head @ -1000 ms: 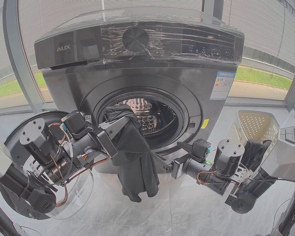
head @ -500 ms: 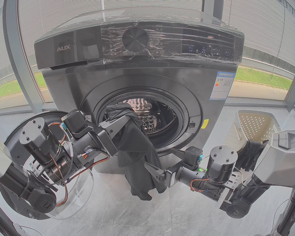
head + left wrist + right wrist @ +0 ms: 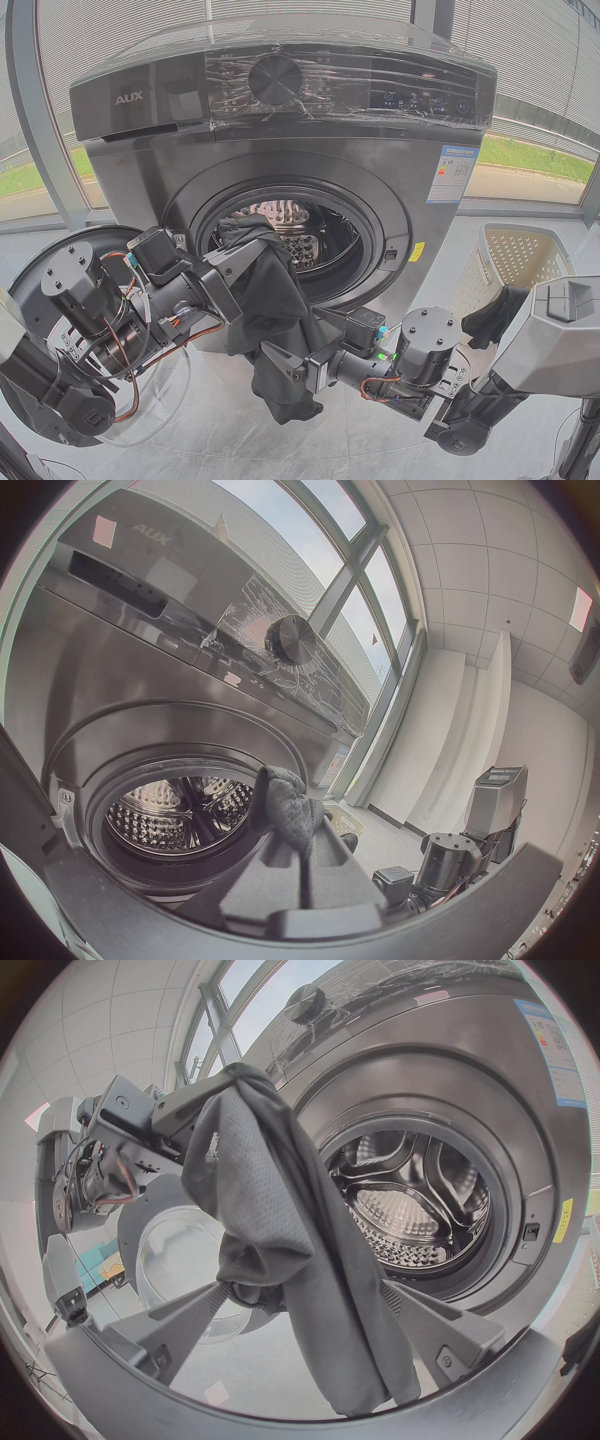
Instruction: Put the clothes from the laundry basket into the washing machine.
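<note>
Charcoal mesh garment (image 3: 269, 300) pinched by left gripper (image 3: 250, 247) at steel drum mouth (image 3: 312, 250). Swung across from white perforated basket (image 3: 525, 250), right gripper (image 3: 287, 328) now straddling hanging tail, unclenched. Gathering next, probably.

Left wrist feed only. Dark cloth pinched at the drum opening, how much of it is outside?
Observer: Most of it. The dark grey mesh garment hangs from the left gripper down the front of the grey washing machine.
Operator: Other arm?
Observer: The right gripper is open, one finger on each side of the garment's lower part.
Operator: Anything left to load?
Observer: Another dark cloth drapes over the rim of the white perforated plastic laundry basket.
</note>
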You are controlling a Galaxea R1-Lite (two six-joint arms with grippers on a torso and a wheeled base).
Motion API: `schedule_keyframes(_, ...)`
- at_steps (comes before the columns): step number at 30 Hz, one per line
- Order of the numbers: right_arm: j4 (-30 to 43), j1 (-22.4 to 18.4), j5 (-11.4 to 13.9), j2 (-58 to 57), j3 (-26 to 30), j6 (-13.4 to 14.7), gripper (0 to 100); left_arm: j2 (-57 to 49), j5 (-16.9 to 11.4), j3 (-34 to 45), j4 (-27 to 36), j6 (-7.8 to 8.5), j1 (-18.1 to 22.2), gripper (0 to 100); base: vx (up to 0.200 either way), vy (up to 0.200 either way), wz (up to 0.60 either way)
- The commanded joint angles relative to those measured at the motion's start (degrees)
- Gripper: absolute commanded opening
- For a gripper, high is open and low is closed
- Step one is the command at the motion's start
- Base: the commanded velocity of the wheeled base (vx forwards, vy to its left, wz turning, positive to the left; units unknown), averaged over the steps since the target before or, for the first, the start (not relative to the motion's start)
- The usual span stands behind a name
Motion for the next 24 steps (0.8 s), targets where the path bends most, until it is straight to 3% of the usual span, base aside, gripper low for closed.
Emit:
schedule_keyframes(1, -0.13, 1.14, 0.01, 0.40, 0.57, 0.19, 100, 0.15, -0.01, -0.08, -0.01, -0.08, 0.05, 0, 0.000, 0.000, 0.00)
schedule_keyframes(14, -2.59, 3.33, 0.36, 4.18, -0.57, 0.72, 100, 0.15, 0.07, -0.08, -0.01, -0.08, 0.05, 0, 0.000, 0.000, 0.00)
schedule_keyframes(24, -1.53, -0.36, -1.93, 9.19, -11.38, 0.90, 100, 0.24, -0.01, 0.27, -0.01, -0.08, -0.12, 0, 0.000, 0.000, 0.00)
